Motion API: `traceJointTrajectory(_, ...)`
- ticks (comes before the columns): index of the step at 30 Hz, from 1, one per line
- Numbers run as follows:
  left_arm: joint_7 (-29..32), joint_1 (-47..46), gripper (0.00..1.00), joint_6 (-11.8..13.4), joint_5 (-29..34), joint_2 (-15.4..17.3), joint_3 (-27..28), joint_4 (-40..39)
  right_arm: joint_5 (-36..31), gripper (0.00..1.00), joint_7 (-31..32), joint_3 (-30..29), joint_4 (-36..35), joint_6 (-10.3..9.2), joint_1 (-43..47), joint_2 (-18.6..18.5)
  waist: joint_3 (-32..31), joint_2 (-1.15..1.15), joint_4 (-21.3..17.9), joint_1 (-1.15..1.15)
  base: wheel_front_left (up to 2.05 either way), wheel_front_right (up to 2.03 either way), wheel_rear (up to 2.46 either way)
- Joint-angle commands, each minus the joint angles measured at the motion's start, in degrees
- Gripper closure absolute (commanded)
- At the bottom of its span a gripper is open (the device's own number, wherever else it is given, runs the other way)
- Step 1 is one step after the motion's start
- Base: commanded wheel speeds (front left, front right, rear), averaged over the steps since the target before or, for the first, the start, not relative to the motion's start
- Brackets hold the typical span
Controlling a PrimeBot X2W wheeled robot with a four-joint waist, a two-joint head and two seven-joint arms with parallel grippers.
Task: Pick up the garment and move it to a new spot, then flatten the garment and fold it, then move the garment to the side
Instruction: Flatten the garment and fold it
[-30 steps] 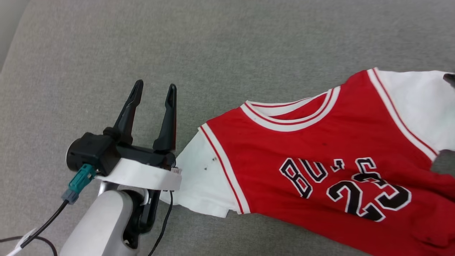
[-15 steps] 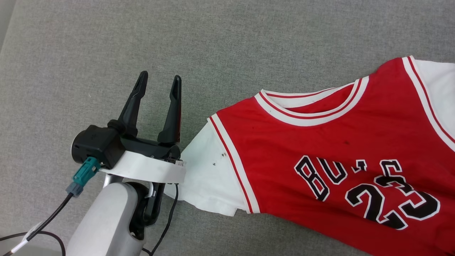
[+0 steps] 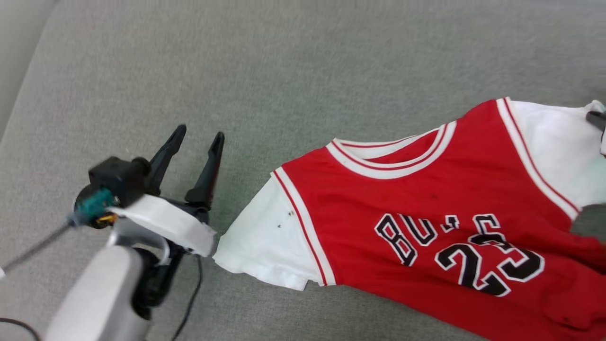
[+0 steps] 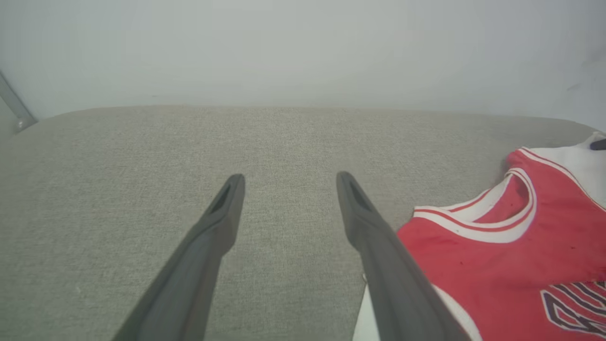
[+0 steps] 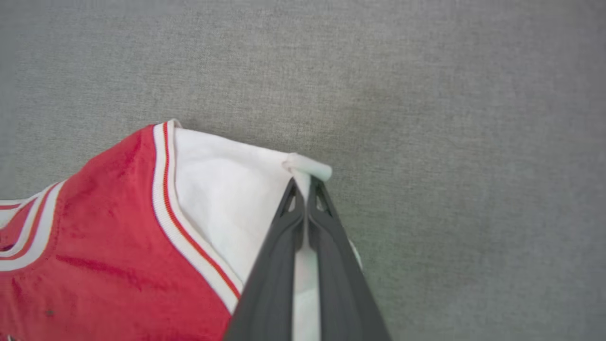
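My right gripper (image 5: 307, 186) pinches a white sleeve tip (image 5: 303, 166) of the red-and-white basketball jersey (image 3: 407, 199) lying on the grey fabric surface (image 3: 284, 71), left gripper (image 3: 199, 132) wide and empty; I judge a one-sided pull could bunch it.

Wide grey woven fabric surface (image 3: 303, 71) underneath it all, fine flecked weave, soft even light across it. In the left wrist view its far edge curves away, rounded at the corners, and behind it rises a plain pale wall (image 4: 303, 47). Far left, a slim grey metal bar (image 4: 13, 105) slants in front of that wall.
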Motion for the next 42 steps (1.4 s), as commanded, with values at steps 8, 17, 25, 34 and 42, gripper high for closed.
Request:
traceJointTrajectory(8,26.8,-2.5,0.0,-5.2,-10.7,8.9,-3.4,0.2,4.7,1.0,-2.7,3.7,-2.4,-0.03,7.3,-1.5,-8.9,0.0,-4.3,-0.01,0.0,0.0,0.0)
traceJointTrajectory(17,47.9,0.4,0.0,-5.1,-17.5,13.2,-9.3,2.3,7.2,1.0,-3.6,6.5,-4.5,-0.02,10.3,-0.8,-10.5,0.0,-7.5,-0.01,0.0,0.0,0.0)
traceJointTrajectory(25,52.5,-0.3,0.0,-5.3,-15.7,13.0,-13.6,10.1,8.6,1.0,-4.0,8.1,-5.3,-0.02,9.8,-0.2,-7.5,0.0,-9.1,-0.01,0.0,0.0,0.0)
traceJointTrajectory(34,54.0,-1.1,1.0,-6.4,-17.1,8.7,-17.7,14.6,10.0,1.0,-5.1,9.0,-4.7,-0.03,9.1,-0.5,-6.5,0.0,-9.5,-0.01,0.0,0.0,0.0)
traceJointTrajectory(42,47.6,-5.0,1.0,-5.6,-16.2,9.3,-13.5,13.6,10.5,1.0,-7.5,10.1,-3.9,-0.03,10.2,-1.5,-10.4,0.0,-8.7,-0.01,0.0,0.0,0.0)
